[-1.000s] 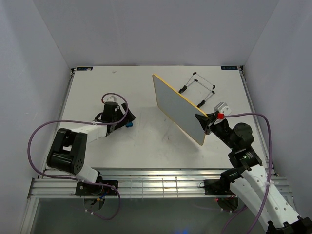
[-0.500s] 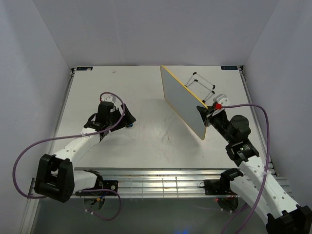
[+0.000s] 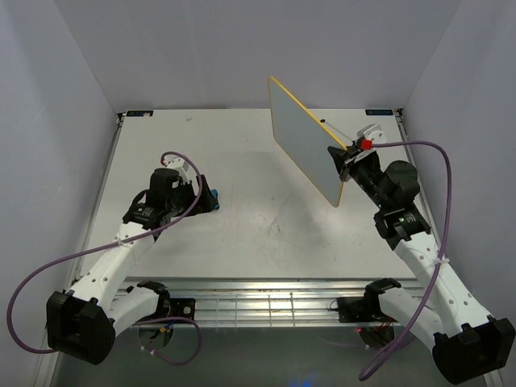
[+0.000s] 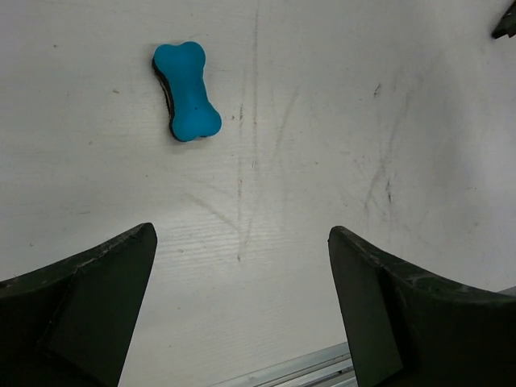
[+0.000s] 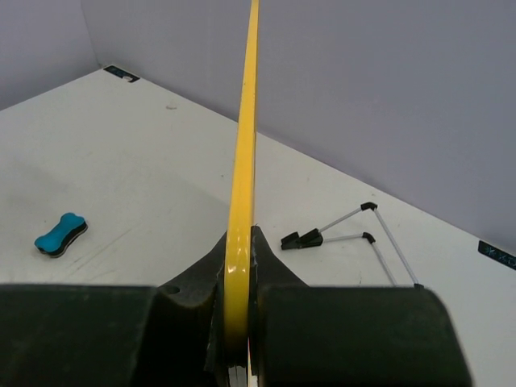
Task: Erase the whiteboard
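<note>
- Yellow-framed whiteboard (image 3: 309, 139) is up off the table (image 3: 266, 234), over its far right part, edge pinched in the right gripper (image 3: 345, 161).
- Left gripper (image 4: 242, 274) gapes wide over the table's left, blue eraser (image 4: 186, 91) lying on it just ahead.

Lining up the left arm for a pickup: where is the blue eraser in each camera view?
Top external: blue eraser left of centre.
Left wrist: upper left, ahead of the open left fingers.
Right wrist: lower left.
Shared landmark: the white table it lies on.
</note>
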`<state>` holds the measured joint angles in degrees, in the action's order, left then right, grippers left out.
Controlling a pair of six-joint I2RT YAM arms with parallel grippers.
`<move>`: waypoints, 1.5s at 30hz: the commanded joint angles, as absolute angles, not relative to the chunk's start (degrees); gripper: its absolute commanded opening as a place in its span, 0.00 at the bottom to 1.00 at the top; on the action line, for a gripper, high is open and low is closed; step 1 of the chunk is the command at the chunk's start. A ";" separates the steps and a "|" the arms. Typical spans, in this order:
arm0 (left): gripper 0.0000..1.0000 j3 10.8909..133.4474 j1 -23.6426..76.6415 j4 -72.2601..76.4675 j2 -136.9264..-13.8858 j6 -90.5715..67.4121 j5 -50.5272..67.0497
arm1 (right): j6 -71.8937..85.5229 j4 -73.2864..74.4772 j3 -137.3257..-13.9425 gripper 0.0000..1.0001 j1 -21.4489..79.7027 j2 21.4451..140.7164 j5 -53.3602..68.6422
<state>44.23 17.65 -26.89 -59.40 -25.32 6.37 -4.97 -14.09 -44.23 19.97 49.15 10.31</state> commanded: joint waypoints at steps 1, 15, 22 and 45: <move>0.98 42.45 17.84 -28.48 -56.87 -22.85 4.13 | -6.50 -29.71 -52.99 0.08 18.02 49.30 10.89; 0.98 42.10 17.84 -28.30 -57.39 -21.80 4.48 | 5.79 -36.99 -59.41 0.08 -4.47 63.01 35.39; 0.98 41.92 17.84 -28.30 -57.83 -21.53 4.83 | 11.86 -44.28 -58.62 0.08 -11.15 67.49 43.50; 0.98 41.84 17.84 -27.86 -58.10 -20.74 6.59 | 15.73 -51.68 -62.23 0.08 -14.76 81.21 54.14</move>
<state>42.41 17.76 -28.25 -58.78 -21.39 5.56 15.00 -41.10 -57.54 -14.35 82.04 55.24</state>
